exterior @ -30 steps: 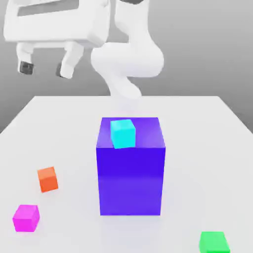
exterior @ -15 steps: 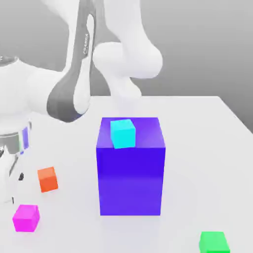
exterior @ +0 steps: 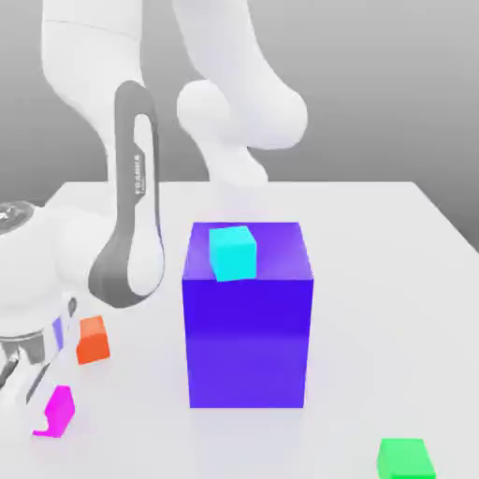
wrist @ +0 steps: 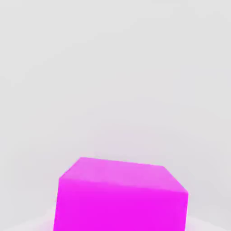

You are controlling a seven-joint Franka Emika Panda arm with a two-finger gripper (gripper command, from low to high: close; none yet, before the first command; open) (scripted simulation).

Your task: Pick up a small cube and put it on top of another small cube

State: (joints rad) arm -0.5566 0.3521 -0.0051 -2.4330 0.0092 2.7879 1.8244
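Note:
The small cube (exterior: 60, 410) is magenta and rests on the white table at the front of the exterior view's left. In the hand view the same small cube (wrist: 119, 198) appears very close. My gripper (exterior: 42, 416) has come down over it, and its white fingers (exterior: 31, 398) cover the cube's left part. The gripper is shut on the cube, which still rests on the table. The other small cube (exterior: 405, 458) is bright green and lies far off at the front of the exterior view's right.
A big blue-violet block (exterior: 248, 327) stands mid-table with a cyan cube (exterior: 232, 253) on top. An orange cube (exterior: 92, 340) lies just behind the magenta one, close to my hand. The white table (exterior: 374, 281) stretches between the block and the green cube.
My hand came down from high above the table to the magenta cube at the front left. The fingers went from open to shut around it. The cube now looks turned and partly hidden.

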